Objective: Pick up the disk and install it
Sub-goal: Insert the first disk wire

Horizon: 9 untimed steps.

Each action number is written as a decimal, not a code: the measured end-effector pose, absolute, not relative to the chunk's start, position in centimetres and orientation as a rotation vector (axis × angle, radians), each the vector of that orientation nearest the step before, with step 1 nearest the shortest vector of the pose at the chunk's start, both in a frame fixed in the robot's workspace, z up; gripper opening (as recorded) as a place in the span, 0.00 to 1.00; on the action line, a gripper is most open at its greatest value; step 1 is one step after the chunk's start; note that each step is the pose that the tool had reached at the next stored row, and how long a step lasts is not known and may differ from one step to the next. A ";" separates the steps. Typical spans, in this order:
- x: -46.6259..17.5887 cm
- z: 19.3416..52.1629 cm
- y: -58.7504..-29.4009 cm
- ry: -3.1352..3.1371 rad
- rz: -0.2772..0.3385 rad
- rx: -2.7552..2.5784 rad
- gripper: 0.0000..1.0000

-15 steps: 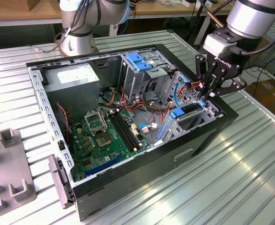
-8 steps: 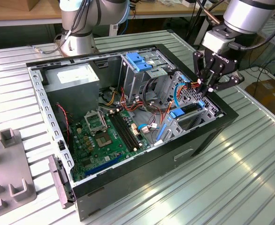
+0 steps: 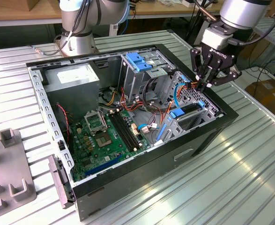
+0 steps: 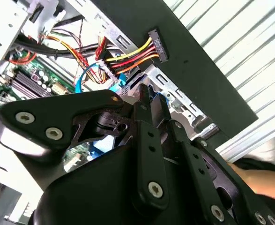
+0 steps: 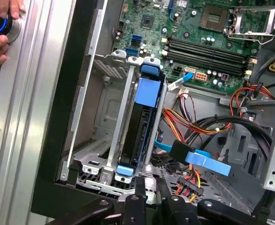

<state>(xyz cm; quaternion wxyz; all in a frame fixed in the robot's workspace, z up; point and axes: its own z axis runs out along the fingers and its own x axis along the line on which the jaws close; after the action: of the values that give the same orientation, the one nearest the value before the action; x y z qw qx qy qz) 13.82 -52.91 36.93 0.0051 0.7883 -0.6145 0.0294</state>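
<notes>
Open tower PC case (image 3: 212, 129) lies on its side on the ribbed metal worktop (image 3: 249, 159). The disk (image 5: 138, 126) is seated on edge in a slot of the perforated drive cage (image 5: 97, 140) at the case's front wall, its blue carrier rail showing at both ends.

The gripper (image 3: 206, 85) is held just above the cage, over the disk's end. The jaws are seen clenched together with nothing between them.

Just beside the disk a loose blue data cable (image 5: 206, 162) and a bundle of yellow, red and orange power cables (image 5: 198, 126) crowd the bay. The motherboard (image 3: 104, 133) lies beyond the cage.

In the first wrist view a hand (image 5: 0, 28) rests on a blue-lit button (image 5: 0, 24) on the worktop outside the case.
</notes>
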 end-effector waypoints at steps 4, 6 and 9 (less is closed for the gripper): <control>14.0 36.9 -52.8 -1.900 0.137 2.486 0.24; 14.1 37.0 -52.6 -1.885 0.151 2.494 0.24; 14.1 37.0 -52.6 -1.809 0.168 2.562 0.24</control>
<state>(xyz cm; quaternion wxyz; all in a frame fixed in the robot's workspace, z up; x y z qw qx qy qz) 14.09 -52.64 37.01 0.0003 0.8158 -0.5759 0.0536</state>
